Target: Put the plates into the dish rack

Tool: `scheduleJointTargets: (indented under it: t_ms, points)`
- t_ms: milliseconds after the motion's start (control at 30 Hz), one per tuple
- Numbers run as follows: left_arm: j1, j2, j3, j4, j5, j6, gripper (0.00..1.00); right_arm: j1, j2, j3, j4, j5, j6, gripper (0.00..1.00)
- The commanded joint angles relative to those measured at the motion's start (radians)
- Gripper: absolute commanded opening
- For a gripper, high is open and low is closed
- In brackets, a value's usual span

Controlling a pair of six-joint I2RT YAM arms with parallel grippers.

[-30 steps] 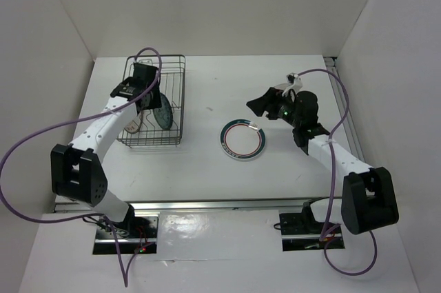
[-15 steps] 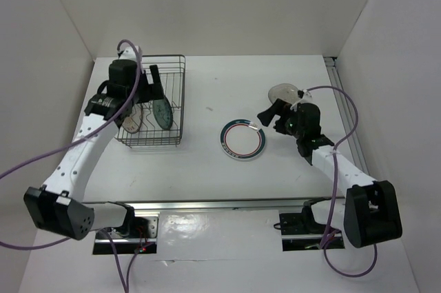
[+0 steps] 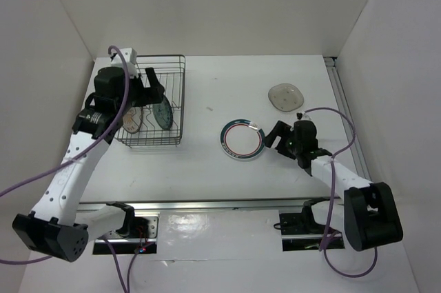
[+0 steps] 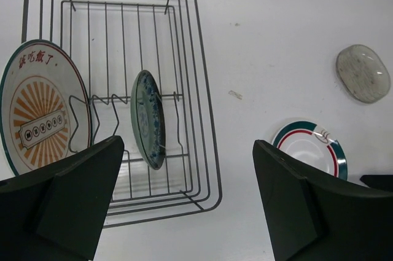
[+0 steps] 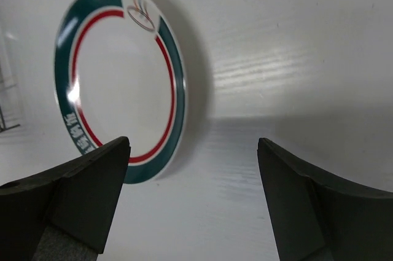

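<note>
White walls close in a white surface point(image 3: 207, 169) on three sides. At its far left corner sits the rack point(image 4: 123, 46), a dark wire basket. Two plates are in it. The orange plate point(image 4: 43, 110) leans by the rack's left side with its sunburst face showing. The teal plate point(image 4: 149, 120) stands on edge in the prongs near the middle of the rack, seen almost edge-on from the left wrist. The two are apart, with a wire prong between them.

Two plates lie flat on the surface outside the rack. The ringed plate point(image 5: 120, 83) is near the middle of the surface, well to the right of the rack. The grey plate point(image 3: 286, 96) lies farther back and to the right, apart from the ringed one.

The left gripper point(image 4: 187, 169) hangs above the rack with its fingers spread wide and nothing between them. The right gripper point(image 5: 193, 150) is low over the surface just beside the ringed plate's right edge, also spread wide and empty. From these views I cannot tell if it touches the plate's rim.
</note>
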Motion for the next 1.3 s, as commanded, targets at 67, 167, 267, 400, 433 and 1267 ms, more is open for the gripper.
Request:
scheduleJointTargets:
  t_ms: [67, 167, 267, 400, 433, 1267]
  points:
    - [-0.003, -0.12, -0.049, 0.127, 0.096, 0.043, 1.0, -0.004, 0.078, -0.056, 0.117, -0.113, 0.006, 0.86]
    - [-0.003, -0.131, -0.049, 0.136, 0.119, 0.043, 1.0, -0.004, 0.104, -0.067, 0.151, -0.13, 0.006, 0.85]
    - [-0.003, -0.111, -0.049, 0.127, 0.128, 0.043, 1.0, -0.004, 0.13, -0.056, 0.16, -0.13, -0.003, 0.81]
    - [-0.003, -0.102, -0.049, 0.127, 0.139, 0.043, 1.0, -0.004, 0.168, -0.056, 0.205, -0.139, -0.003, 0.77]
    - [-0.003, -0.093, -0.04, 0.127, 0.139, 0.043, 1.0, 0.005, 0.191, -0.056, 0.223, -0.139, 0.006, 0.77]
    - [-0.003, -0.027, -0.04, 0.108, 0.159, 0.015, 1.0, 0.045, 0.299, -0.001, 0.429, -0.133, 0.056, 0.0]
